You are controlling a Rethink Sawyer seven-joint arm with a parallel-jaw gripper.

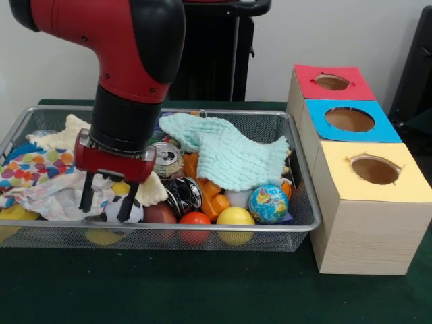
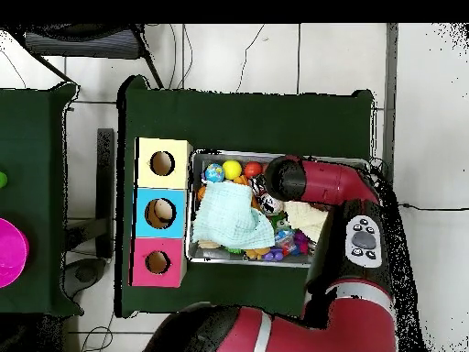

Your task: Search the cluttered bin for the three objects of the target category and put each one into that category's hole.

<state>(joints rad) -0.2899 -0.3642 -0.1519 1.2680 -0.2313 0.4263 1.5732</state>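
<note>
My gripper [image 1: 106, 199] hangs open over the left half of the wire bin [image 1: 297, 229], its two black fingers spread just above a white patterned cloth [image 1: 57, 196] and a black-and-white ball [image 1: 131, 210]. Nothing is between the fingers. Balls lie along the bin's front: red [image 1: 195, 219], yellow [image 1: 235, 217], a globe ball [image 1: 268, 204]. A crushed can [image 1: 167, 159] and a dark can [image 1: 183, 194] sit mid-bin. A mint cloth [image 1: 226, 152] drapes the middle. From overhead the arm [image 2: 316, 183] covers the gripper; the mint cloth [image 2: 229, 218] shows.
Three wooden boxes with holes stand right of the bin: red top [image 1: 332, 82], blue top [image 1: 349, 120], yellow top [image 1: 375, 170]. A dotted cloth [image 1: 34, 169] and a cream cloth [image 1: 67, 135] fill the bin's left end. Orange pieces [image 1: 212, 196] lie mid-bin.
</note>
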